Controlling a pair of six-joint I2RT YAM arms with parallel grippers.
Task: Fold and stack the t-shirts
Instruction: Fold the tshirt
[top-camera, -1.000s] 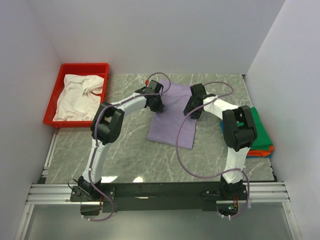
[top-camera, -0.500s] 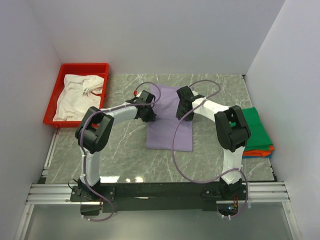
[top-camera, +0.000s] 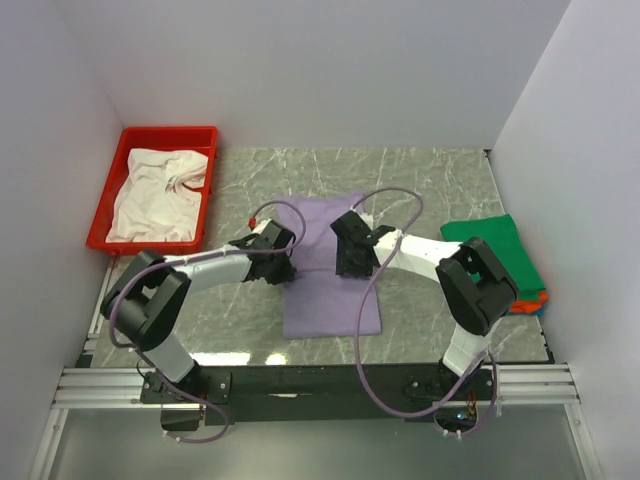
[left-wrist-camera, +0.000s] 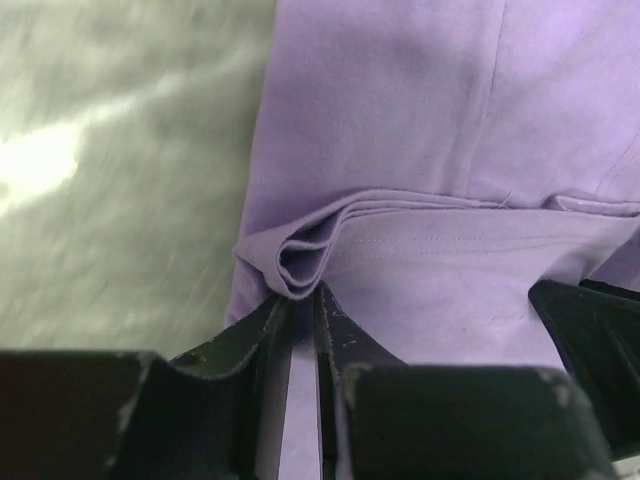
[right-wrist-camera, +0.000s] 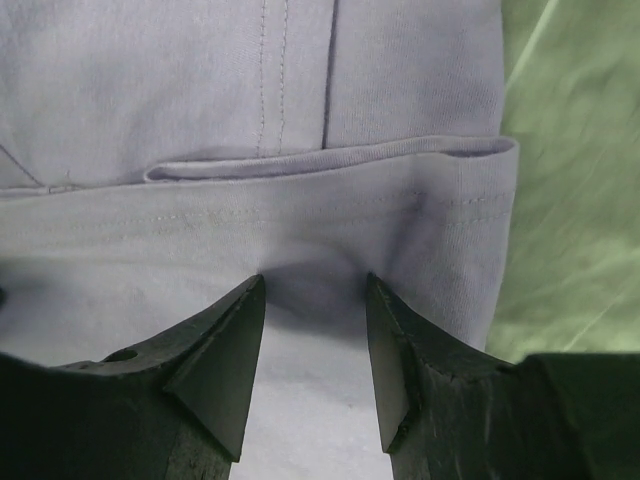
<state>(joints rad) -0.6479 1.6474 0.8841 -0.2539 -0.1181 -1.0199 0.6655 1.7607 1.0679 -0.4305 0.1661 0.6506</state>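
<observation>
Left wrist view: left gripper (left-wrist-camera: 302, 300) clamped, jaws almost together, on a doubled hem of the lavender t-shirt (left-wrist-camera: 420, 150), with flat cloth spreading beyond the fingertips. Just across the shirt's width, right gripper (right-wrist-camera: 312, 300) pressing on the cloth by the same hem, fingers about half open, nothing pinched. Against a second ago, both now sit much closer to the arm bases, hem carried along and the whole shirt dragged nearer too. Reads as the shirt being slid closer along the table, rather than folded. Well out past the right gripper, a folded stack: green t-shirt (top-camera: 490, 245) on top, orange t-shirt (top-camera: 524, 299) edging out below. Far off the left gripper's outer side, white t-shirt (top-camera: 155, 195) crumpled in a red tray (top-camera: 165, 135). Underneath, grey veined table (top-camera: 440, 175); around, plain pale walls.
</observation>
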